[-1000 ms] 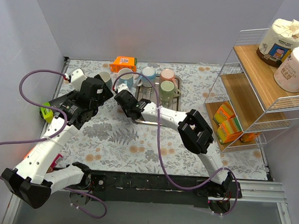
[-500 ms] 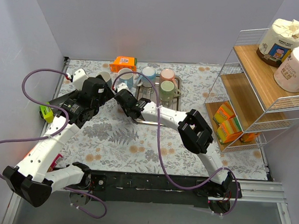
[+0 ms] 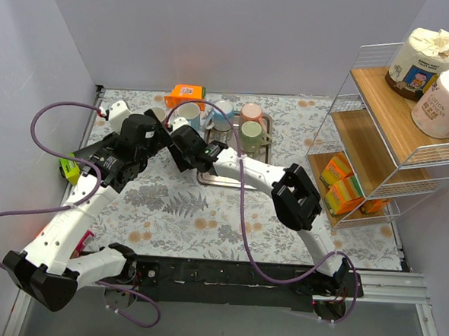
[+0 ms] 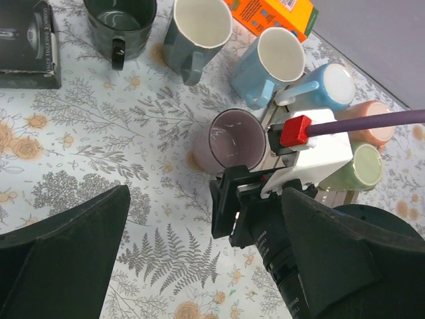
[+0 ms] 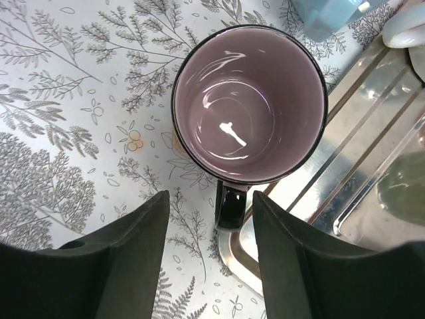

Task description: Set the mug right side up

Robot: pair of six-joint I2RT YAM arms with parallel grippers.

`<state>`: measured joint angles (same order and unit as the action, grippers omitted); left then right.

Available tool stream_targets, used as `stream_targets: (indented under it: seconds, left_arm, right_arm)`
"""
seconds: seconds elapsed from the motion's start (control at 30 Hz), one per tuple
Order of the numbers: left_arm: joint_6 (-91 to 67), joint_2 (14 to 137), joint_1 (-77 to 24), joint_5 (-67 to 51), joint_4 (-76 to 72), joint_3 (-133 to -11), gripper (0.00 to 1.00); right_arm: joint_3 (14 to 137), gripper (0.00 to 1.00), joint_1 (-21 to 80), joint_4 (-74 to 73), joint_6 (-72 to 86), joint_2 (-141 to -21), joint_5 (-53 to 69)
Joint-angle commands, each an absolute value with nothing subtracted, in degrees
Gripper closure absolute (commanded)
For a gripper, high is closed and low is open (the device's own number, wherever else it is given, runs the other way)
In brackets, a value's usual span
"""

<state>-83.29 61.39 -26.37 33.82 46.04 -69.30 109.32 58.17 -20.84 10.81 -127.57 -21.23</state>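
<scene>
Mug (image 5: 249,106) stands mouth-up on the desk (image 5: 73,139); my right hand (image 5: 209,209) has shifted over it, spread, seemingly letting go.

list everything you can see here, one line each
tray: 1, metal, centre back
orange box: 1, orange, back edge
purple mug: 1, lilac, upright beside tray
dark mug: 1, dark green, leftmost mug
grey mug: 1, grey-blue, beside dark mug
blue mugs: 2, light blue, near orange box
pink mug: 1, pink, on tray
green mug: 1, pale green, on tray
black box: 1, black, beside dark mug
wire shelf: 1, white, right side
paper rolls: 2, white, top shelf
snack boxes: several, orange-yellow, lower shelf
left gripper: 1, black, open above mugs
right gripper: 1, black, open over mug handle
</scene>
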Motion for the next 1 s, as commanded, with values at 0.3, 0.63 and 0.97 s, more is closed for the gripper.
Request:
stream_targets:
  seconds: [0.3, 0.63, 0.97]
  left_arm:
    - [-79.80, 61.87, -26.46, 25.67, 39.64, -72.16, 0.02]
    - [-79.45, 65.12, -26.46, 20.49, 36.56, -72.68, 0.02]
    - [-78.58, 66.01, -26.54, 20.39, 38.14, -73.74, 0.02]
  right_arm:
    - [99.95, 0.33, 48.63, -21.97, 12.22, -106.98, -15.38]
    - [90.62, 0.33, 36.57, -22.49, -3.85, -106.25, -18.46]
    - [86.75, 0.36, 30.06, -19.68, -22.49, -111.00, -4.84]
